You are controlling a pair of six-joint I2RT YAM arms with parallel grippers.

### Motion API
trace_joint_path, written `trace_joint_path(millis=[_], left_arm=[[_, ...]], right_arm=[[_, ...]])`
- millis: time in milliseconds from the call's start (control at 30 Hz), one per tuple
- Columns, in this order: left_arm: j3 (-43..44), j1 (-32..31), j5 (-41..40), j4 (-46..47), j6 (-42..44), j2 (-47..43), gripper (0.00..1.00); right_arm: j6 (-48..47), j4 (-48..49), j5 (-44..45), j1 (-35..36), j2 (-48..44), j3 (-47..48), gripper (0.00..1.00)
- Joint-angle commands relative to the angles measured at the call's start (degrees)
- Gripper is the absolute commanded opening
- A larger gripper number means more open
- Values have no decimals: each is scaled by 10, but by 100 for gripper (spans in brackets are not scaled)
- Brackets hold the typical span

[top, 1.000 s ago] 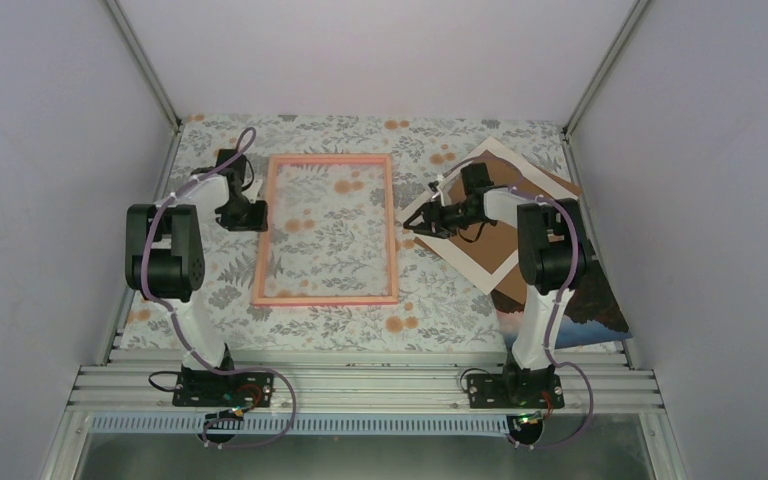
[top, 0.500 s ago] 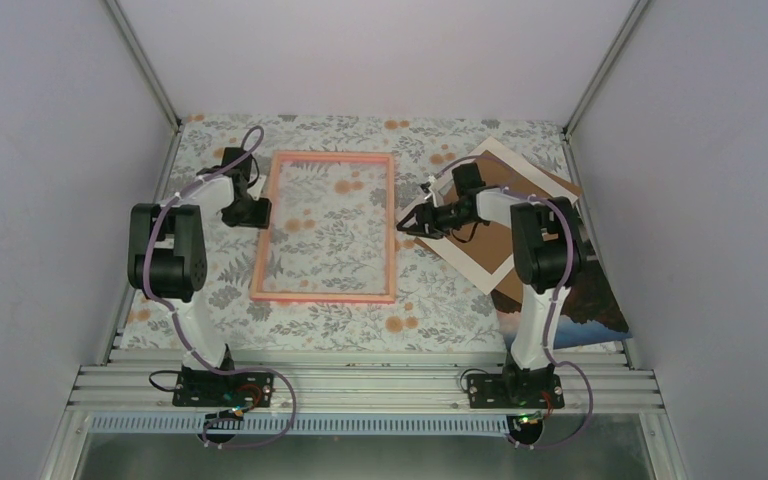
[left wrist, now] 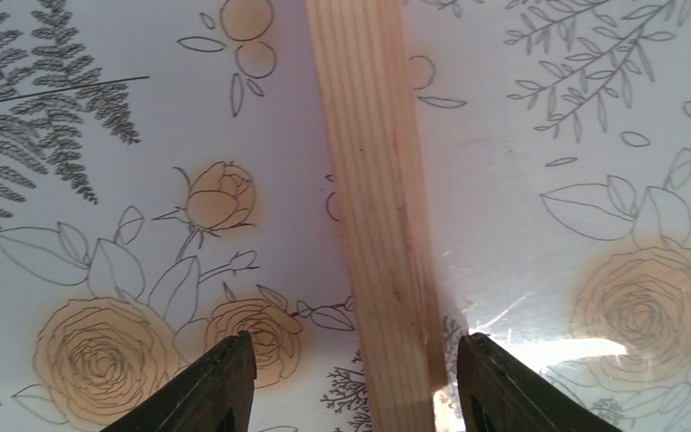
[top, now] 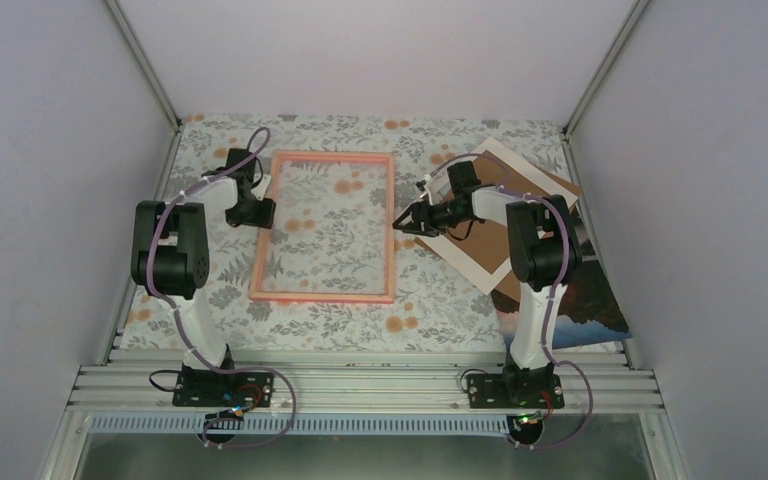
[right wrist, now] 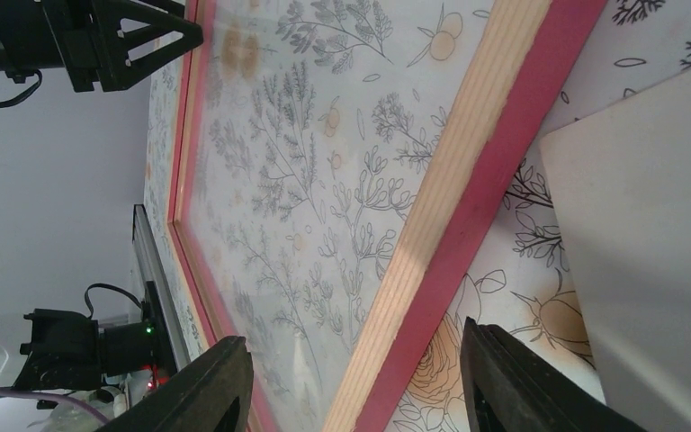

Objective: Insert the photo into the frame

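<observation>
- Floral-patterned cloth covers the bench inside a booth with plain white walls.
- The frame, pink-railed with a clear pane, lies flat in the middle of the bench.
- The left pincer sits at the frame's left rail, its jaws open with the rail between them and not clamped.
- The right pincer sits at the frame's right rail, jaws likewise open, one on each side of it.
- The photo lies at the bench's right edge, apart from the frame.
- A brown backing board and a white mat lie over its far part, and the right arm hides some of it.
</observation>
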Motion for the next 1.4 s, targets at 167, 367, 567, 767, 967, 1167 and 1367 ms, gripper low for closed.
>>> trace_joint_path(millis=[167,367,567,767,967,1167,1367], left_arm=[[128,10,51,20,21,47,57],[252,18,48,16,14,141,53],[318,21,60,15,17,207,49],[374,29,27,0,16,264,49],[439,51,33,-21,29,263,53],[371,30,93,42,109,143,91],[237,-38,159,125,236,-11,100]], right_arm=[[-2,12,4,4,26,33,57],[4,17,-2,9,43,56,56],[8,23,-11,21,60,72,56],[24,45,-33,35,91,94,56],[-2,20,-29,39,95,143,57],[-71,-29,11,1,-8,120,62],[-203,-124,89,-57,-136,62,69]])
